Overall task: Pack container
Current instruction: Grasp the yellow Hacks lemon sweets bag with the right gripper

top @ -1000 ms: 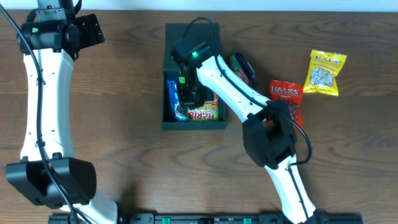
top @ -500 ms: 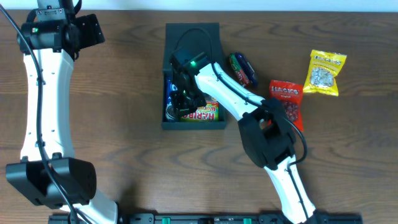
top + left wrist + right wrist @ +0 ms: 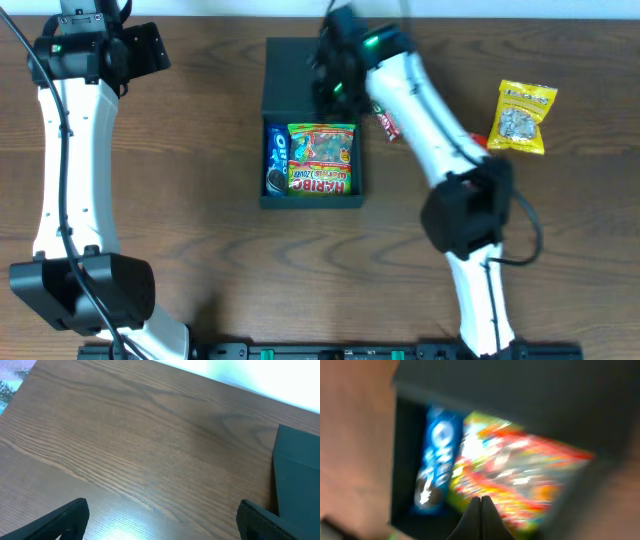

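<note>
Dark wood table (image 3: 200, 150), lit from above; pale strip of background along the far edge.

Container (image 3: 300, 75): charcoal box, centre of table, long axis running near–far. Flap lid laid open flat on the far side. Tray holds two items side by side, both lying lengthwise near–far: blue cookie pack (image 3: 277, 160) against the left wall, gummy bag (image 3: 322, 160) touching it on the right and filling the rest of the floor. Little bare floor visible.

Right gripper (image 3: 332, 68): above the open lid, far of the tray. Wrist view is motion-blurred, but the two fingertips meet at a point with nothing between them, so jaws closed and empty.

Left gripper (image 3: 162, 507): far-left corner of the table, well apart from the box. Fingers spread wide, only bare wood between them; a box corner shows at the right edge of that view.

Outside the box, all to its right: small dark pack (image 3: 386, 122) just beside the right wall, partly hidden under the right arm, long axis apparently slanted far-left to near-right; red bag (image 3: 478, 140), mostly hidden; yellow bag (image 3: 523, 117), farthest right.

Judgement: right arm is much the nearer to all three. The dark pack lies near-right of its jaws, which must open first.
</note>
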Robot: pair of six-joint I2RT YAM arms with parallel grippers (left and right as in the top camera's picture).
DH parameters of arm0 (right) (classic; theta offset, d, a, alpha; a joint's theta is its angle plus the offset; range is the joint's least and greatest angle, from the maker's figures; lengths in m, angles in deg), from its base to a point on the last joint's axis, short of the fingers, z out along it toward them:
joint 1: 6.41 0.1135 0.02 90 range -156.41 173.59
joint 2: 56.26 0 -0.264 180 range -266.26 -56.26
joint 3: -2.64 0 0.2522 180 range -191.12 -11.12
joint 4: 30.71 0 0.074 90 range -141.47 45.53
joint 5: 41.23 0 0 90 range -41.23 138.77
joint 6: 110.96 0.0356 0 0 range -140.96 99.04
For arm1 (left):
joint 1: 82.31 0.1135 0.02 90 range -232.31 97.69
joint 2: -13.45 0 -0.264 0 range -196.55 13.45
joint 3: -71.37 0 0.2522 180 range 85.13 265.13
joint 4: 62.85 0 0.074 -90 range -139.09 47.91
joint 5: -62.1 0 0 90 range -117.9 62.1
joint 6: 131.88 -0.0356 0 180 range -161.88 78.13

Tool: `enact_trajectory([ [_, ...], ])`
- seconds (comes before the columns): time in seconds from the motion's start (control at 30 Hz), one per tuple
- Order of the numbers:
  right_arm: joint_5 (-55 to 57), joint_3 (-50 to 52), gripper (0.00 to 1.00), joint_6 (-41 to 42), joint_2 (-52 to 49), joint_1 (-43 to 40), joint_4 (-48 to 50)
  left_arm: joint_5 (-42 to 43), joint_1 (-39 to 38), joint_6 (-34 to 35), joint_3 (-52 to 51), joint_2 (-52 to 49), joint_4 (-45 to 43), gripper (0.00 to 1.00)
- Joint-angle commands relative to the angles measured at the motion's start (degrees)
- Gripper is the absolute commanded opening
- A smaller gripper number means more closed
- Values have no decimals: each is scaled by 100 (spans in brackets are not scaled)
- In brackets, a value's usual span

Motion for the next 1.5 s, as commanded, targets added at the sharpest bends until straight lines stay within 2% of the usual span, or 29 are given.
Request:
enact_trajectory([
  [0.0, 1255, -236, 4, -199, 546, -715, 0, 44, 11, -94, 144, 151, 4, 95],
  [0.3, 1473, 107, 7, -326, 511, -3368, 39, 44, 7, -79, 144, 151, 0, 95],
  [0.5, 1338, 654, 11, -413, 439, -4461, 450, 70, 7, -74, 144, 151, -4, 95],
  [0.57, 741, 1056, 19, -728, 439, -4666, 844, 151, 7, -76, 144, 151, -4, 95],
  [0.63, 520, 1443, 44, -828, 439, -4763, 1196, 184, 7, -74, 144, 151, -17, 95],
  [0.7, 518, 1801, 63, -826, 439, -4795, 1528, 223, 7, -74, 144, 151, -37, 95],
  [0.77, 448, 2159, 75, -828, 439, -4793, 1873, 326, 7, -76, 144, 151, -52, 95],
  [0.87, 435, 2752, 85, -826, 439, -4791, 2446, 396, 7, -76, 144, 151, -70, 95],
  [1.0, 385, 3228, 88, -807, 439, -4791, 2892, 492, 7, -76, 144, 151, -70, 95],
  [1.17, 170, 3582, 87, -804, 348, -4784, 3244, 492, 7, -76, 144, 151, -96, 95],
  [1.27, -15, 3589, 79, -807, 251, -4784, 3279, 492, 7, -74, 144, 151, -146, 95],
  [1.47, -39, 3587, 30, -802, 201, -4784, 3289, 492, 7, -74, 144, 151, -173, 95],
])
